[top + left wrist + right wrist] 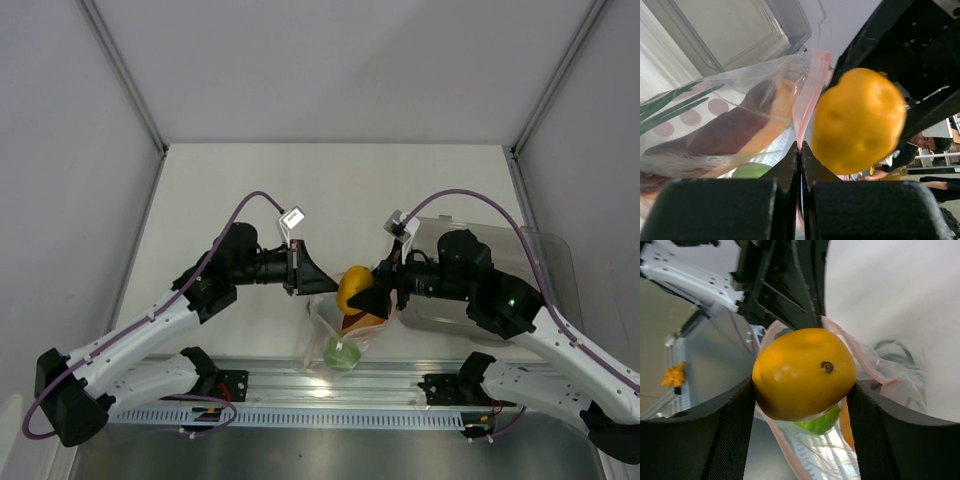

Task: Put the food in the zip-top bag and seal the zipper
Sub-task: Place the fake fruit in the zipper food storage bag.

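Note:
My right gripper (362,290) is shut on the yellow-orange round fruit (354,287), holding it just above the open mouth of the zip-top bag (338,335). The fruit fills the right wrist view (804,374) and shows in the left wrist view (858,120). My left gripper (318,283) is shut on the bag's pink-red zipper edge (807,100), holding the bag up. Inside the bag lie the reddish-brown slice with orange edge (735,130) and the green round fruit (340,352), which also shows in the right wrist view (821,422). The dark-green bit shows at the left of the left wrist view.
A rigid clear rectangular tray (545,262) lies on the table under my right arm, also seen in the left wrist view (730,30). The metal rail (330,385) with the arm bases runs along the near edge, right below the hanging bag.

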`<state>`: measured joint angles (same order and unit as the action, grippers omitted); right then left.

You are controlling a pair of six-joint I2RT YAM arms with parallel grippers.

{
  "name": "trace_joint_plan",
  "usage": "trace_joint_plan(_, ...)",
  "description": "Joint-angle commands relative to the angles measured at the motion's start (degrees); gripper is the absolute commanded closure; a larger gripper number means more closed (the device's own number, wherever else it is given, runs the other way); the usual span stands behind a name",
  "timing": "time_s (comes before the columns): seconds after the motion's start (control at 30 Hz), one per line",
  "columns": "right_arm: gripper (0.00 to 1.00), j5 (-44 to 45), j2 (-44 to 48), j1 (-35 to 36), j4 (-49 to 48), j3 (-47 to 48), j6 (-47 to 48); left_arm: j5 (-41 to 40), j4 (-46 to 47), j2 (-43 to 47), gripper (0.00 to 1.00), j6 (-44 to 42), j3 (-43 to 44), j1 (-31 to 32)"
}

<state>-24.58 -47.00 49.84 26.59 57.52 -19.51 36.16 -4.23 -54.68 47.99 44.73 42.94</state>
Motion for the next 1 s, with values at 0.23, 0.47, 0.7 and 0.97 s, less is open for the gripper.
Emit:
trace_joint_plan(0.23, 0.61, 10.3, -0.8, 1.7, 4.5, 2.3, 4.0, -0.1, 0.8, -0.4, 0.99, -0.4, 2.3, -0.6)
trace_joint_plan(0.47, 0.29, 13.2, -0.4, 1.7, 5.1, 2.0, 3.3, 0.1, 1.2, -0.1, 0.99, 0.1, 2.1, -0.6)
trace_joint_plan(0.7, 0.16, 13.9, -0.3, 1.9, 4.9, 2.2, 2.5, 0.2, 1.8, 0.4, 0.99, 0.6, 2.0, -0.6)
trace_joint_plan(0.97, 0.09, 15.8, -0.1, 2.0, 5.3, 2.2, 1.6, 0.3, 2.1, 0.7, 0.99, 1.0, 2.0, -0.6)
